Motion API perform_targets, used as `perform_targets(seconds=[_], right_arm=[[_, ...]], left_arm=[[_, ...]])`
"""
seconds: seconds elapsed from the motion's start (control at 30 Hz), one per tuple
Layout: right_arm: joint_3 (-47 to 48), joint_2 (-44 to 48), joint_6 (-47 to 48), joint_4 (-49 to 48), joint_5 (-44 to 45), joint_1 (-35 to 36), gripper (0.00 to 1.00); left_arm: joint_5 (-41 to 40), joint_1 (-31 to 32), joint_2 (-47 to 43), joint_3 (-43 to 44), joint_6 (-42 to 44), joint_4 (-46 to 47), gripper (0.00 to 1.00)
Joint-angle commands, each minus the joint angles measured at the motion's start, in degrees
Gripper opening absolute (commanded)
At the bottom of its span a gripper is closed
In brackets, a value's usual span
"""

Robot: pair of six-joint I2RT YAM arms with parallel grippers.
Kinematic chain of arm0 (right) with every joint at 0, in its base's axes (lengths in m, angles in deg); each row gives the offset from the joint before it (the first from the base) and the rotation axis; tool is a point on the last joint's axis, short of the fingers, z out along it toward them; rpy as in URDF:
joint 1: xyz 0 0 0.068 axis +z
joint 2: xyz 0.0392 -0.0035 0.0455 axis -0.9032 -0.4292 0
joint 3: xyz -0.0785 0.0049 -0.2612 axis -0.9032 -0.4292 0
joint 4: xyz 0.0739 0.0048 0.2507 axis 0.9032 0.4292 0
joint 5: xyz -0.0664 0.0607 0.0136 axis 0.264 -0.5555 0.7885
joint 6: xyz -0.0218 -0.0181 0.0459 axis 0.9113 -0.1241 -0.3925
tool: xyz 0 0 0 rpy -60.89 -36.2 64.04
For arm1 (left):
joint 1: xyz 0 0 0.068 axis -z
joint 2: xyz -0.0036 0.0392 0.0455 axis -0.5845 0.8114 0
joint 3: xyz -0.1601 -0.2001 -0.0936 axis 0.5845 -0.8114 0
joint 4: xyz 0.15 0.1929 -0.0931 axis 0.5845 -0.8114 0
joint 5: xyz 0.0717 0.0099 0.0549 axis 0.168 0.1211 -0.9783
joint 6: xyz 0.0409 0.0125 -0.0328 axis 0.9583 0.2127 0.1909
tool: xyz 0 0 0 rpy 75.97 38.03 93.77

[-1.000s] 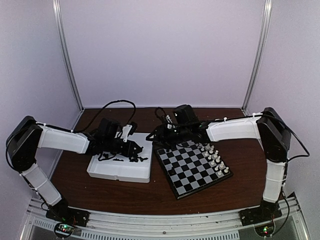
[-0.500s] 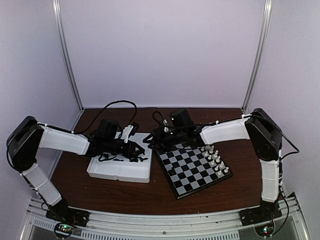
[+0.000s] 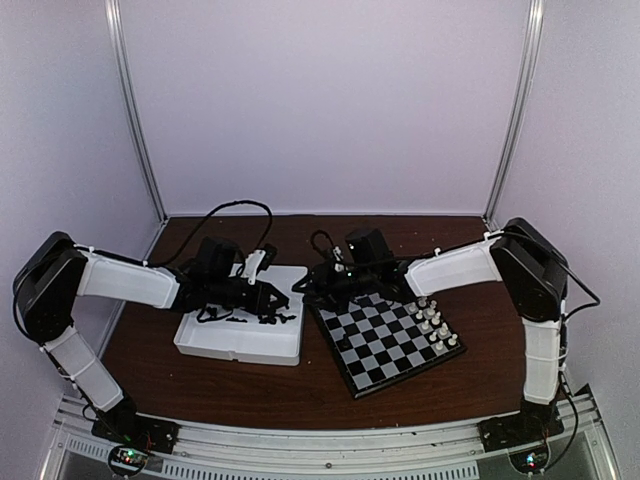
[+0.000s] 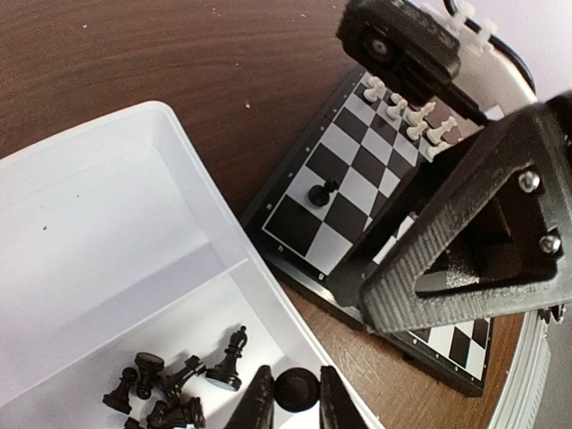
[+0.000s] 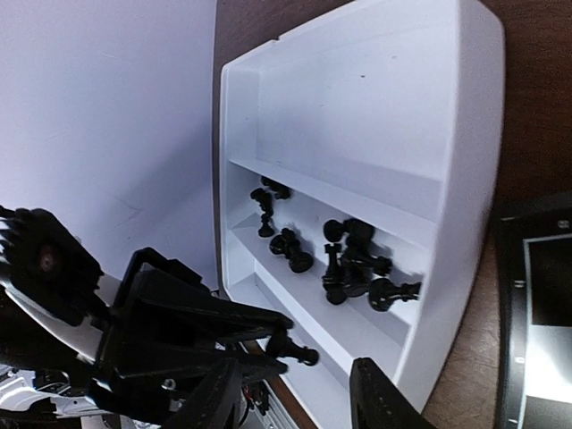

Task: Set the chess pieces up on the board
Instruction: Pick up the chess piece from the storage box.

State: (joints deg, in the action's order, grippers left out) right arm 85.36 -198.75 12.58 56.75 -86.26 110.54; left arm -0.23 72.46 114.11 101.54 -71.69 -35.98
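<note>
Our left gripper (image 4: 294, 399) clamps a black chess piece (image 4: 296, 390), type unclear; our right gripper (image 5: 298, 395) has its fingers apart, tips in view.

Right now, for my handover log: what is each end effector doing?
Left end effector: closed on a black chess piece.
Right end effector: open, empty.

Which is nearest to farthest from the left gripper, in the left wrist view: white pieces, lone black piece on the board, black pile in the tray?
1. Black pile: in the tray, right beside the left gripper.
2. Lone black piece: on the board, mid-frame.
3. White pieces: board's far edge.
</note>
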Motion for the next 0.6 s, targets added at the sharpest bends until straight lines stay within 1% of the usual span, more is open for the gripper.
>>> perform_targets(seconds=[0.0, 0.1, 0.2, 0.27, 0.33, 0.4, 0.5, 0.57], right_arm=[[-4.2, 5.7, 4.4, -3.3, 3.6, -0.7, 0.46], [-4.3, 10.2, 14.0, 4.3, 7.4, 0.1, 0.47], [-2.7, 13.8, 25.2, 15.2, 13.6, 1.9, 0.47], [-2.8, 15.8, 31.3, 19.4, 17.0, 3.0, 0.47], [-4.7, 17.8, 35.6, 19.0, 18.1, 3.5, 0.47], [-8.0, 20.0, 37.9, 15.9, 18.0, 3.7, 0.47], [-12.5, 22.5, 39.3, 8.2, 15.4, 3.8, 0.48], [-14.0, 23.4, 41.4, 4.9, 14.5, 4.5, 0.51]], left_arm=[[-1.6, -0.8, 0.2, 3.7, -4.9, -4.2, 0.15], [0.0, -1.1, 0.4, 5.8, -7.1, -7.4, 0.14], [1.6, -1.1, 0.1, 7.3, -8.3, -9.5, 0.13], [1.7, -1.1, -0.4, 8.9, -9.2, -11.0, 0.13], [2.0, -1.1, -0.7, 10.3, -10.5, -14.5, 0.13], [2.7, -1.1, -0.9, 11.7, -12.5, -16.1, 0.13], [5.5, -1.1, -1.3, 12.7, -15.9, -15.9, 0.13], [7.0, -1.1, -1.5, 13.1, -18.3, -14.7, 0.13]])
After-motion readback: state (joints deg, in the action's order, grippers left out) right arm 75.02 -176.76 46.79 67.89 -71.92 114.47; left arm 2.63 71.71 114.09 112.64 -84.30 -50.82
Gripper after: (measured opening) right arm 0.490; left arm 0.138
